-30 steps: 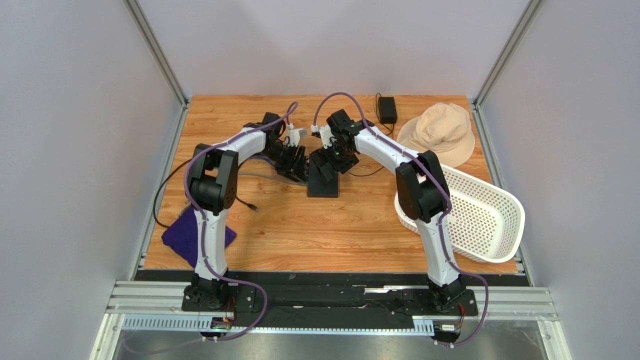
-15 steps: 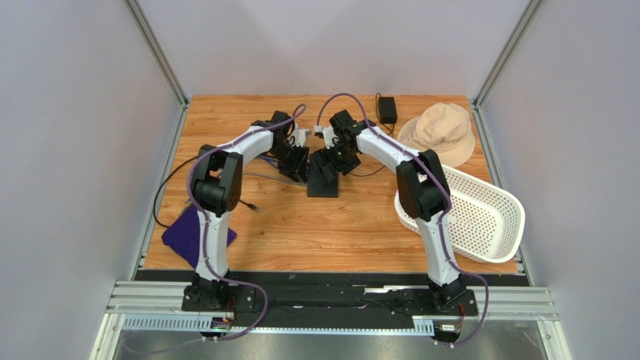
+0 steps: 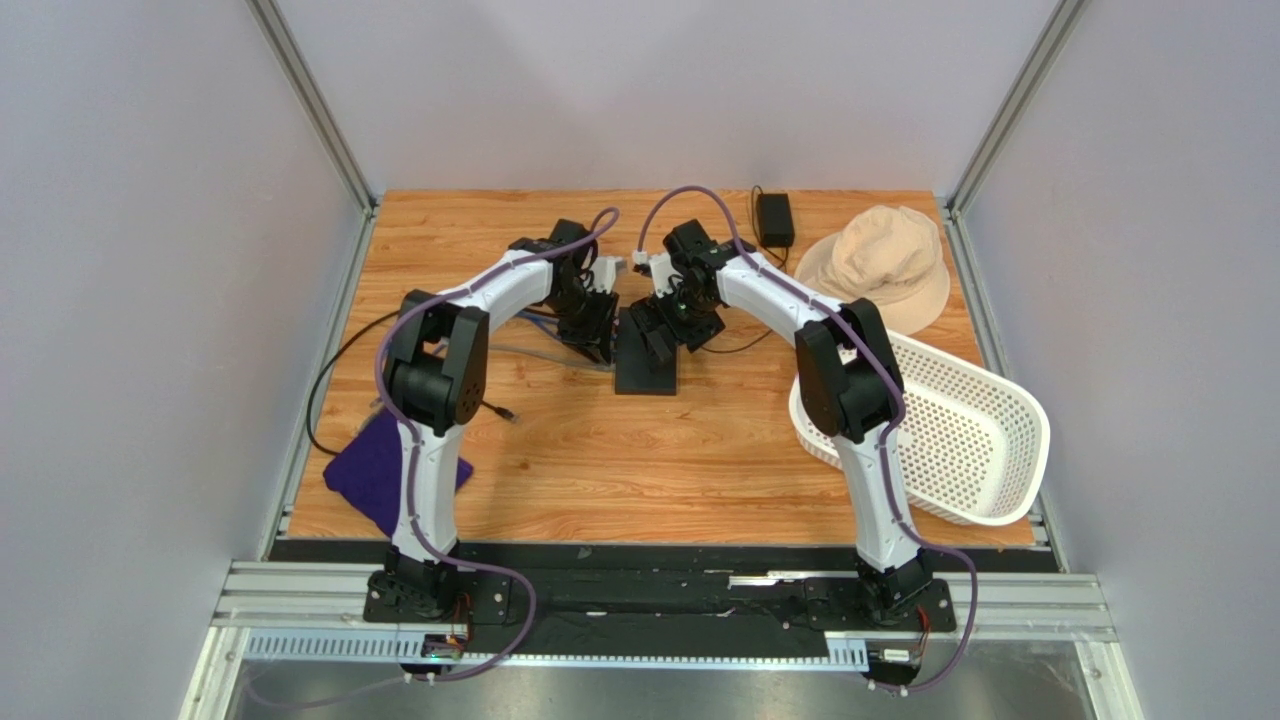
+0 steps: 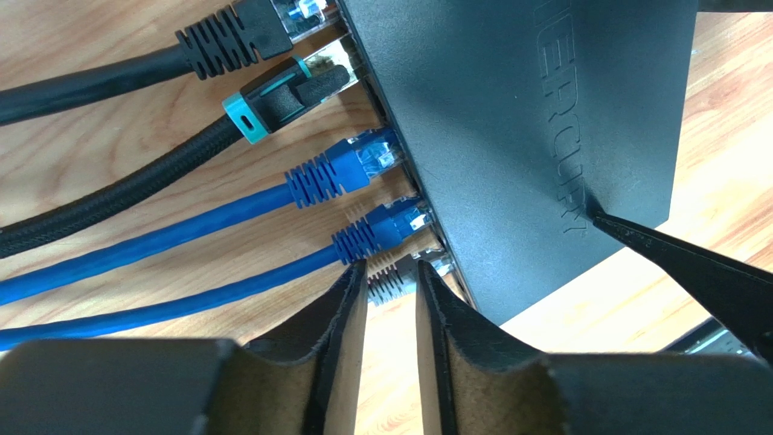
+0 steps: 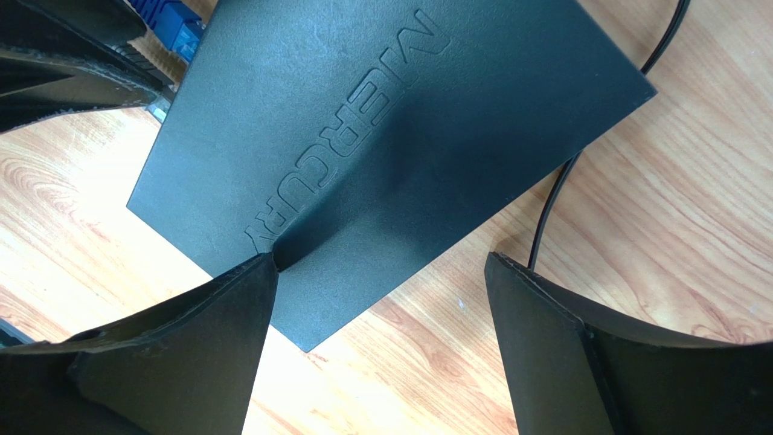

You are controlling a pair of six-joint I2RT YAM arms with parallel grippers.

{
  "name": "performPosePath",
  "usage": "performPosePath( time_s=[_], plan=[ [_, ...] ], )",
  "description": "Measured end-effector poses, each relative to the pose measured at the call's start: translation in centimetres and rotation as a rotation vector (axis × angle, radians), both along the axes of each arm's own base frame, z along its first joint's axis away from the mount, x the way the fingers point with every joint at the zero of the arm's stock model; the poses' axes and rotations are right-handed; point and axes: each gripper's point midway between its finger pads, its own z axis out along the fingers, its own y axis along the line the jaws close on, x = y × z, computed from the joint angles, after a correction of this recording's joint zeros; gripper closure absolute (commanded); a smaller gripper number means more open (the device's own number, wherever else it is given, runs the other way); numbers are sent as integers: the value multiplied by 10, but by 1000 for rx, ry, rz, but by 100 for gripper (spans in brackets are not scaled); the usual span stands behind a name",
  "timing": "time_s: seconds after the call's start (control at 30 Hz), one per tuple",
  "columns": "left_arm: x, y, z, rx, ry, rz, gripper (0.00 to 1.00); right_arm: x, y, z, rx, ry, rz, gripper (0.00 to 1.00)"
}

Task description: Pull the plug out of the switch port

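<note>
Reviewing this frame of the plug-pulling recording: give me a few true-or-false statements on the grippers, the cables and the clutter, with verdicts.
1. The left gripper straddles the grey plug at the switch. True.
2. The right gripper is shut on a blue cable. False: it is open, with one finger on the switch's top.
3. Two blue cables are plugged into the switch. True.
4. The hat lies inside the white basket. False: the hat lies on the table, next to the basket.
</note>
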Motion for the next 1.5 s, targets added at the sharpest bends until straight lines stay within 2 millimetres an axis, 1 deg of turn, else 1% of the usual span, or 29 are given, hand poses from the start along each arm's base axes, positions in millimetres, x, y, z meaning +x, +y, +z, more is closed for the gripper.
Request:
performPosePath(
  time_s=[0.33,0.53,0.57,0.67,0.77,0.9,0.97,1.07,1.17,1.3,1.4,1.5],
  plan=[
    [0,0,1,-1,-6,-7,71,0,0,0,3,2,-1,11],
    [1,1,3,-23,-5,-27,61,0,-1,0,3,2,-1,11],
    [0,2,4,-39,2,-36,57,0,-1,0,3,3,-1,11],
    [-3,13,3,-66,26,-36,51,0,-1,0,3,3,-1,12],
    [-5,31,3,-105,41,-1,47,0,-1,0,1,1,-1,12],
    [-5,50,13,-144,5,23,45,4,1,5,-9,-25,14,12],
    [1,52,19,-171,-28,10,44,7,4,9,-9,-46,27,12],
    [6,45,23,-213,-64,-22,44,9,9,14,-3,-69,45,12],
    [9,35,27,-256,-66,-49,44,4,14,13,-8,-67,67,11],
    [22,23,27,-309,-64,-71,44,-1,14,9,-19,-63,87,12],
    [17,19,21,-342,-24,-77,44,-2,14,8,-23,-62,97,11],
    [11,14,19,-365,10,-83,44,-2,14,8,-24,-64,99,11]
  ],
)
